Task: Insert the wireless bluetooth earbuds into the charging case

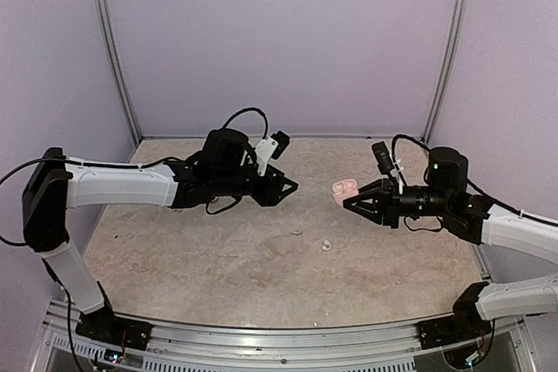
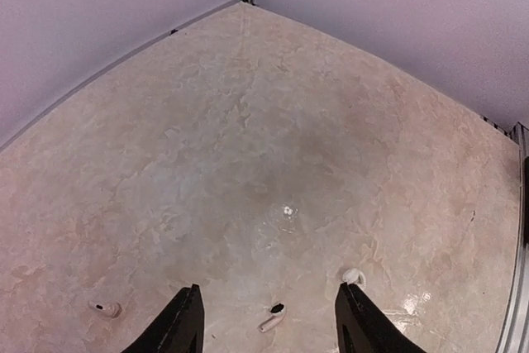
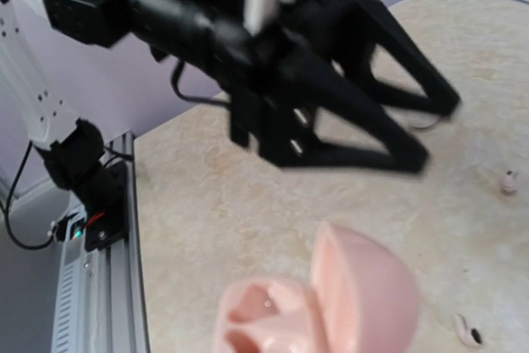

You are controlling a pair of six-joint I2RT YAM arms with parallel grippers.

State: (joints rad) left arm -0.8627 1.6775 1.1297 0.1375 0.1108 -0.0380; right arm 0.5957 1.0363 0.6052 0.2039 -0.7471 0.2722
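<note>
We are seeing the left gripper [image 1: 292,187] and right gripper [image 1: 349,202] pointing at each other mid-table, a short gap between. The open pink case [image 1: 345,187] is held up in that gap, in the right tips. Loose earbuds [image 1: 327,246] are dotting the table [image 1: 218,259] nearby; the near strip is lying open.

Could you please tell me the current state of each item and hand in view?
charging case: lid open.
earbuds: loose on the table, outside the case.
left hand: open, empty.
right hand: closed on the case.
</note>
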